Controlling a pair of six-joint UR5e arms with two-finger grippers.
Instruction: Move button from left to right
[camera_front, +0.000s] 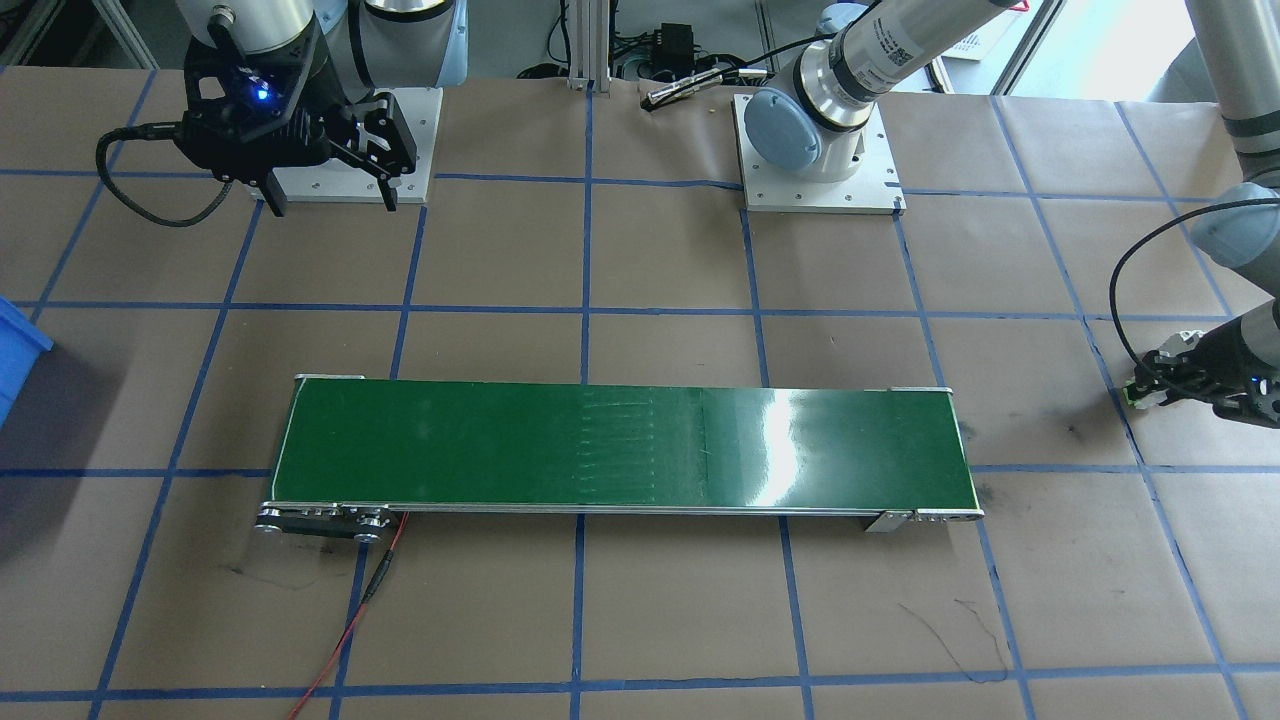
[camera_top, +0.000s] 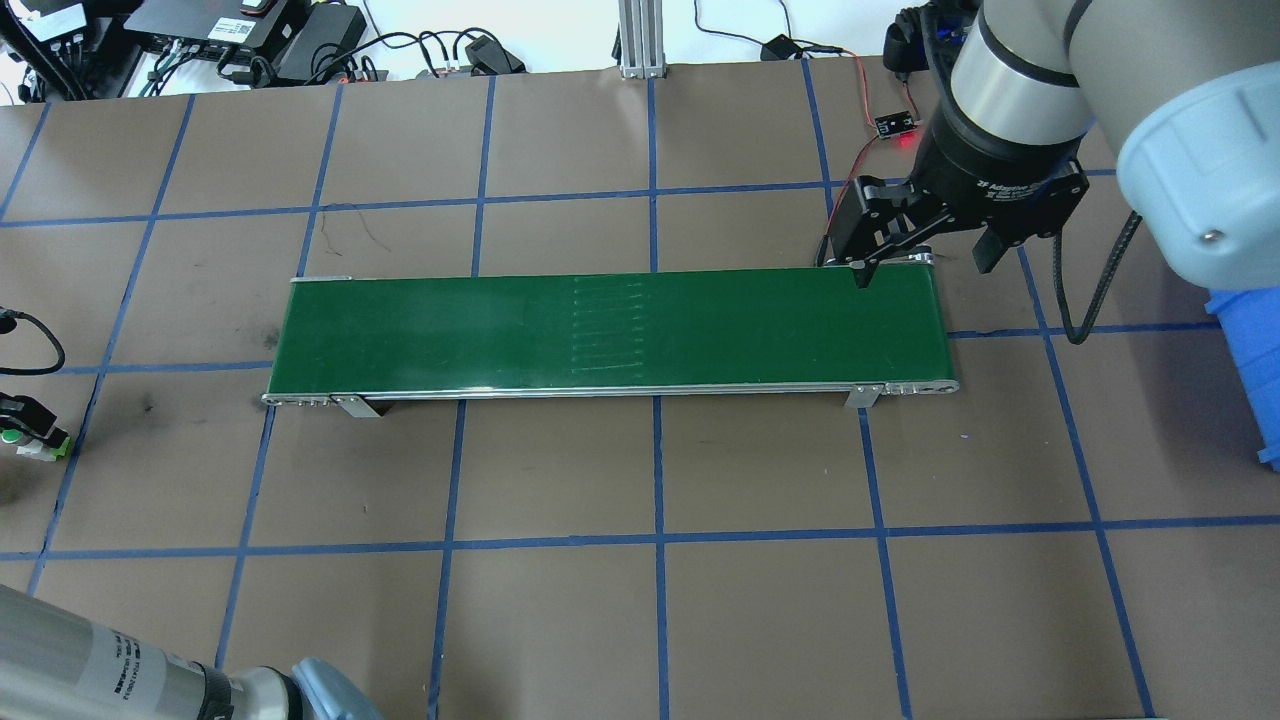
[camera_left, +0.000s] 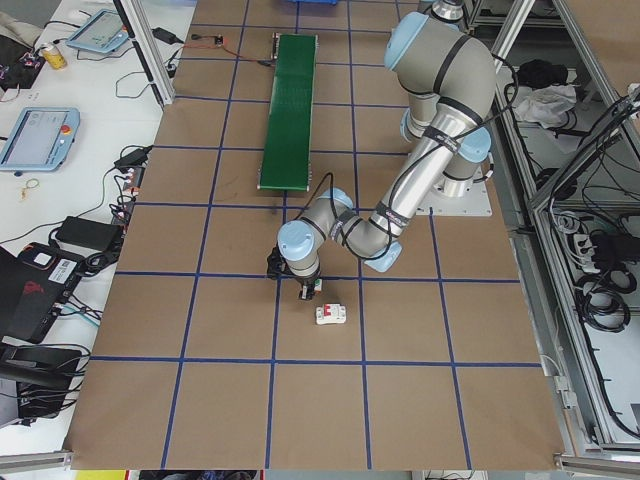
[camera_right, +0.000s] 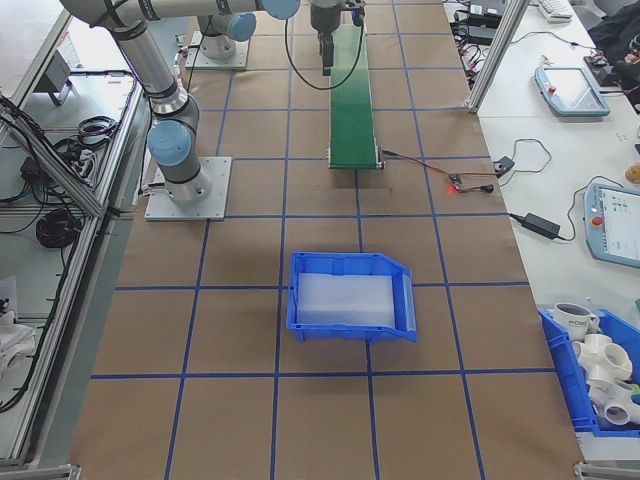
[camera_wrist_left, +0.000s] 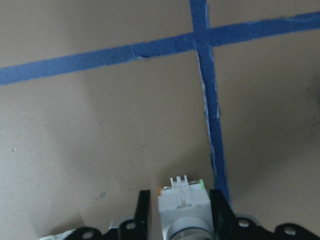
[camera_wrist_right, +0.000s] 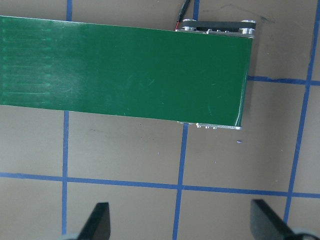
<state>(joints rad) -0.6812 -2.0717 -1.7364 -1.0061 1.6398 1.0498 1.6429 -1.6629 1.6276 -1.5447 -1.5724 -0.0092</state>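
In the overhead view, the black-and-silver right gripper (camera_top: 925, 262) at about two o'clock carries white lettering on its black collar; only "Adaptive" is legible. White labels on the grey arm tubes are too small to read.

- Matt brown paper-like covering on the table (camera_front: 660, 620), gridded with blue tape, scuffed dark in spots.
- Glossy dark-green conveyor belt (camera_front: 620, 445), glare on it, with bare metal side rails.
- Small white plastic button (camera_wrist_left: 184, 204) with a pronged moulded body.
- Shiny blue plastic bin (camera_right: 352, 297).
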